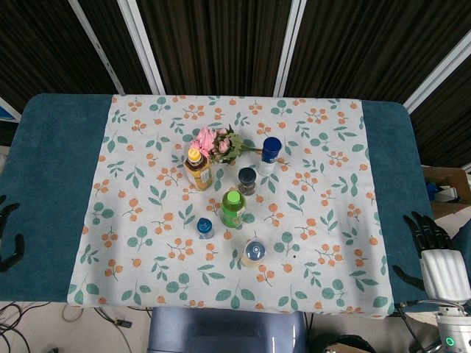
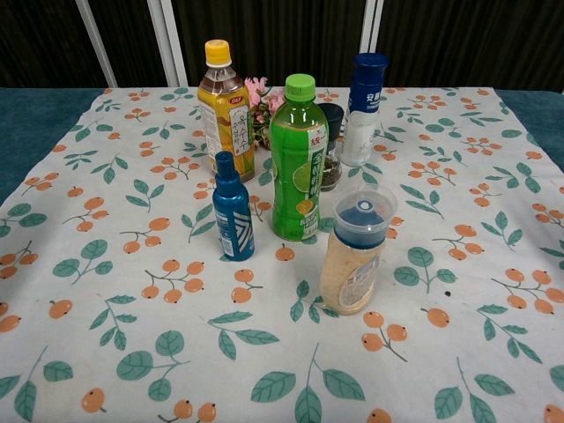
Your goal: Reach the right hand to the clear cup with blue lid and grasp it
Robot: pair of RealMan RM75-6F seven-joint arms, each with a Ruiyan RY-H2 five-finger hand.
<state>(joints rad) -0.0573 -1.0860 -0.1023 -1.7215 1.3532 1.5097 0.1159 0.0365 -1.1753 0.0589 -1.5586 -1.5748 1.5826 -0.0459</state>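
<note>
Clear cup with blue lid [image 2: 357,251] stands near our green bottle [image 2: 299,159]. Our right hand [image 1: 436,246] waits far away, fingers spread, holding nothing.

Table [image 1: 55,184]: covered in teal fabric, seen bare at both ends.
Cloth [image 1: 331,191]: white, printed with leaves and orange berries, spread over the table's middle.
Clear cup with blue lid [image 2: 355,251]: stood upright on the cloth, nearest the front edge.
Blue bottle [image 2: 232,208]: small, placed left of the green bottle [image 2: 298,160].
Yellow-capped bottle [image 2: 226,108]: set further back, beside pink flowers [image 1: 217,143].
Dark-lidded jar [image 1: 247,180]: placed behind the green bottle.
White bottle with blue cap [image 2: 363,107]: stood at the back right.
</note>
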